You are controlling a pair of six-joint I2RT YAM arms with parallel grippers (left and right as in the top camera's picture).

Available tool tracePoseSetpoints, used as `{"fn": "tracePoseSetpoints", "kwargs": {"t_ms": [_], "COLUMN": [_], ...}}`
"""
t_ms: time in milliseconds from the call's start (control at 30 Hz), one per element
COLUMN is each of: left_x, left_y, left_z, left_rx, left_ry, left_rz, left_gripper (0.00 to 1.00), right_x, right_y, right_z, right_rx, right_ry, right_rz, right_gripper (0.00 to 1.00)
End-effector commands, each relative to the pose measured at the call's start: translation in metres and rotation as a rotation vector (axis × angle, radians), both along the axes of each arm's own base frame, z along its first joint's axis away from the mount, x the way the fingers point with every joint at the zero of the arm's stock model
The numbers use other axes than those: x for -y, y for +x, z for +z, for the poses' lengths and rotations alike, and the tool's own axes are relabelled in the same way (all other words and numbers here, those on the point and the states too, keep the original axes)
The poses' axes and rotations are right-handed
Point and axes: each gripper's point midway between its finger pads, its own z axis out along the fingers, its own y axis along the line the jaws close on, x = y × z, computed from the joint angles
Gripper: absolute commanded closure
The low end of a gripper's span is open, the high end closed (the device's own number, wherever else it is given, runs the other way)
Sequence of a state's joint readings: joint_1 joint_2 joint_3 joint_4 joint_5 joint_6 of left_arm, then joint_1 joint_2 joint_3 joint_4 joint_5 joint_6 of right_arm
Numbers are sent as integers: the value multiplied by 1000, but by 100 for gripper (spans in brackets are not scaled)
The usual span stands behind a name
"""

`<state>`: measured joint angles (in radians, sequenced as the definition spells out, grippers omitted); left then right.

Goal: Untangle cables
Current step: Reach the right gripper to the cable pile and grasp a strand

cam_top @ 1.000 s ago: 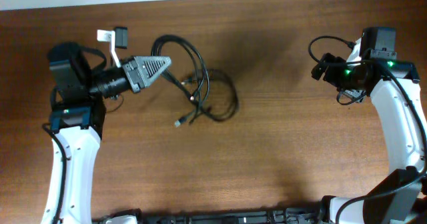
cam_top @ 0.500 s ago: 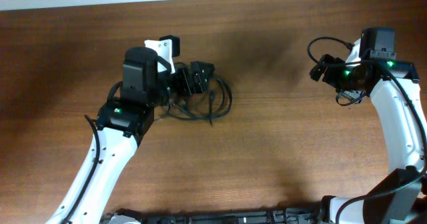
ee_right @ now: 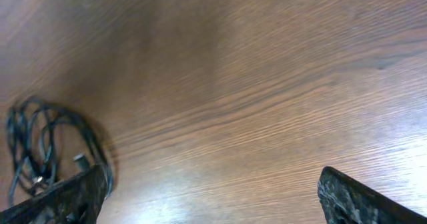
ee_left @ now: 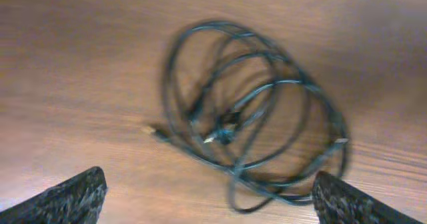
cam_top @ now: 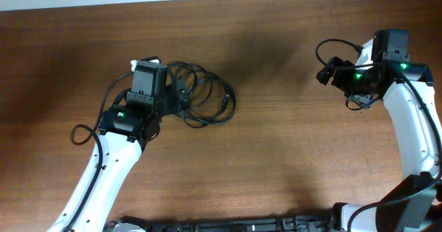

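Overhead first: the bunch of thin black cables (cam_top: 207, 102) lies in loose overlapping loops on the brown wooden table (cam_top: 276, 156), right at the nose of the left gripper (cam_top: 178, 94). Can't tell from up here whether it's touching them. The right gripper (cam_top: 330, 71) hangs well apart from the bunch, with nothing near it.

Left wrist cam is a bit blurry, but its two fingers sit wide apart in the bottom corners with nothing pinched. The whole coil is spread just ahead of the tips. A small plug end (ee_left: 152, 129) pokes out on the side of the finger at the view's left. My guess is these cords are light, floppy and a little springy, so tugging one strand will probably drag the whole lot. I'd pinch an outer loop or the cord just behind that plug, not the crossed-over middle.

Right wrist cam: fingers spread too, holding nothing. There's bare wood ahead, and the coil only peeks in far off past one finger.

No box, tray or bin anywhere I can see, so no contents to report.
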<state>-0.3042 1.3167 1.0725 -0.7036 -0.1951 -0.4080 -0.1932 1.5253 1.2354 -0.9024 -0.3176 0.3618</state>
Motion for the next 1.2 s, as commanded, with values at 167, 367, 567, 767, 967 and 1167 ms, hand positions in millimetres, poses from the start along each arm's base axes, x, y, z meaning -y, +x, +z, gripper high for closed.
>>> {"fn": "tracePoseSetpoints", "kwargs": {"t_ms": [167,367,567,767,967,1167], "left_x": [-55,-80,-98,-98,-98,-97], "left_y": [1,-1,-3,-3,-2,1], "left_z": [3,1,0,0,-2,-20], "left_rx": [-3,-18,-25,-61,-93,-149], "left_ry": [78,80,81,246,372,378], "left_rz": [152,223,277,49,-130,-161], "left_gripper": [1,1,1,1,1,1], "right_x": [-108,-208,-305,-374,-385,-398], "right_y": [16,25,38,32,27,13], "right_z": [18,29,5,-19,-28,-29], "right_rx": [144,235,256,311,276,266], "right_ry": [62,170,330,432,446,447], "right_rz": [338,429,437,562,517,549], "right_gripper": [2,2,2,2,3,8]}}
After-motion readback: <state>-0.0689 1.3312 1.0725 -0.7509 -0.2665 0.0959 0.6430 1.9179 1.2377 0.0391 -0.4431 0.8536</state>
